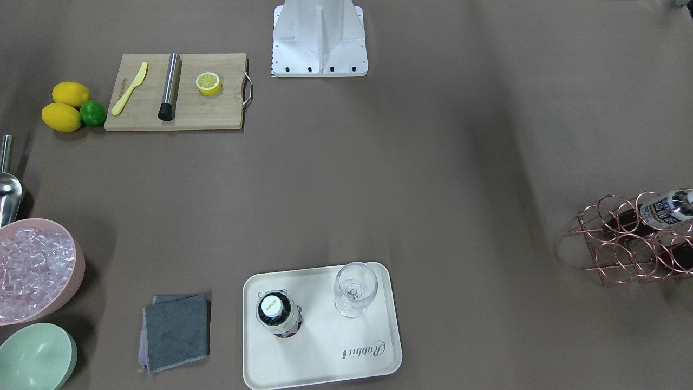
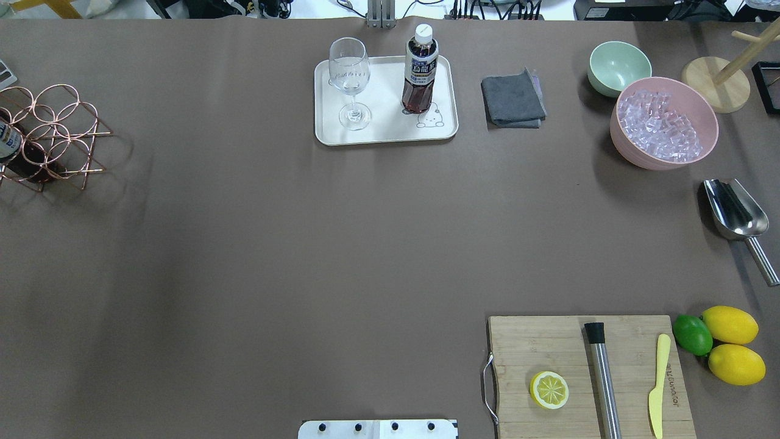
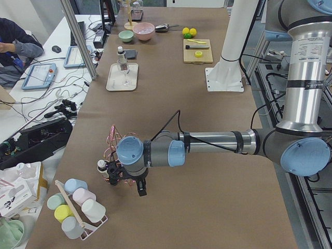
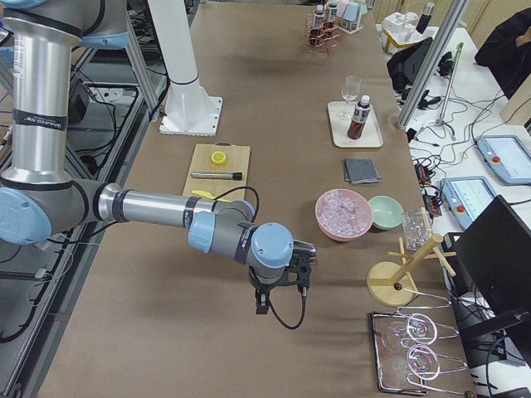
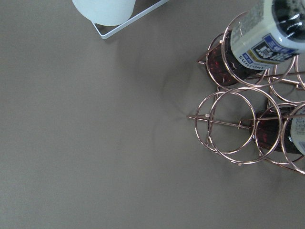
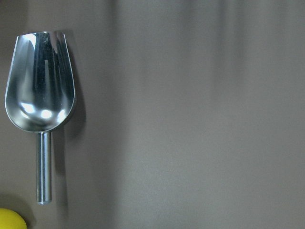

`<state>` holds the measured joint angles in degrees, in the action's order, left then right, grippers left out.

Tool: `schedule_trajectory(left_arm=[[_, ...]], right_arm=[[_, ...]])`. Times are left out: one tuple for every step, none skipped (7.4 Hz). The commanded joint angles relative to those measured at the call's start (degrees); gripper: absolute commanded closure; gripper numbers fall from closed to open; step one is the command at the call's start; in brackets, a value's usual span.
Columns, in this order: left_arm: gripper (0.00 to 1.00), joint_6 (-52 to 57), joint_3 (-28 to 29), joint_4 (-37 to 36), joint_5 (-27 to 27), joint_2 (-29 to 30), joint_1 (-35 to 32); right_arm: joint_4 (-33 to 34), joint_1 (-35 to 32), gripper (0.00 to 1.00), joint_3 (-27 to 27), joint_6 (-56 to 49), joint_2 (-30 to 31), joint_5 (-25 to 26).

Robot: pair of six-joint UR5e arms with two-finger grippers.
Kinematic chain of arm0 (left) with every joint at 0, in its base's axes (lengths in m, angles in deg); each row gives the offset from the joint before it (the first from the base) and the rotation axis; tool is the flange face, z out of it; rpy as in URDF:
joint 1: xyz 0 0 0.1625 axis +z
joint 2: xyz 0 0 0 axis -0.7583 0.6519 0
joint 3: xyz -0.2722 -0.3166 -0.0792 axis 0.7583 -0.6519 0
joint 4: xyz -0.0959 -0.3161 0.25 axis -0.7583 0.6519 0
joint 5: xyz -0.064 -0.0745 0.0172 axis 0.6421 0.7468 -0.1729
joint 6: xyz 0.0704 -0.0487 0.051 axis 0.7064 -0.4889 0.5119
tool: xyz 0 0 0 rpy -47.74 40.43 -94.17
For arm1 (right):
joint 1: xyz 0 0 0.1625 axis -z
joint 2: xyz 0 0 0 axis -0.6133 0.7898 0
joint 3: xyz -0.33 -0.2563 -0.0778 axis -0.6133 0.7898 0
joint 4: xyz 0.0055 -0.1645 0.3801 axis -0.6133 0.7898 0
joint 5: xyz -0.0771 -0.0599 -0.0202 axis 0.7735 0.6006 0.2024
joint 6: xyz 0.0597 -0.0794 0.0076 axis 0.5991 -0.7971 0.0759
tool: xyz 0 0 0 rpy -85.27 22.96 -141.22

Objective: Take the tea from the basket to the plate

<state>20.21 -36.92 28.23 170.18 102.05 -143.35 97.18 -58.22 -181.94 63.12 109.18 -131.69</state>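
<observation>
Left arm: stretched out long and low, forearm roughly level over the table, wrist bent so the left gripper (image 3: 127,181) points down. It hangs way off on the robot-left side of the plate (image 2: 387,97), near the basket (image 1: 633,238).
Left fingers: they only show up in the side view, wide open with nothing in them.
Right arm: same sort of low stretch, right gripper (image 4: 282,286) pointing down, well apart from the plate on its robot-right side, up over the scoop (image 6: 40,81).
Right fingers: same deal, side view only, wide open and empty.
Plate: the tea (image 2: 419,67) stands upright on it with its cap on, right by the little bear drawing. A stemmed glass (image 2: 349,79) stands on the plate beside it, not touching.
Basket: well apart from the plate toward robot-left, with two more bottles (image 5: 259,38) sitting in its ring cells.
Pink bowl (image 2: 634,160): piled with ice cubes (image 2: 661,125), on the plate's robot-right side past the grey cloth (image 2: 512,100).
Mint-green bowl (image 2: 618,67): just beside the pink bowl, on the side nearer the plate.
</observation>
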Motion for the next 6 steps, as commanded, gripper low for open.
schedule_trajectory(left_arm=[[0.02,0.01,0.43,0.09,-0.09,0.1,0.0],[0.02,0.1,0.86,0.18,0.0,0.19,0.0],[0.02,0.1,0.95,0.96,-0.09,0.19,0.0],[0.02,0.1,0.87,0.97,-0.09,0.27,0.0],[0.02,0.01,0.87,0.97,-0.09,0.27,0.0],[0.02,0.01,0.87,0.97,-0.09,0.27,0.0]], right_arm=[[0.0,-0.19,0.0,-0.15,0.0,-0.02,0.0],[0.0,-0.19,0.0,-0.15,0.09,-0.02,0.09],[0.0,-0.19,0.0,0.11,0.09,-0.02,0.09],[0.0,-0.27,0.0,-0.06,0.09,-0.02,0.09],[0.0,-0.36,0.0,-0.24,0.09,-0.02,0.09],[0.0,-0.54,0.0,-0.33,0.09,-0.02,0.09]])
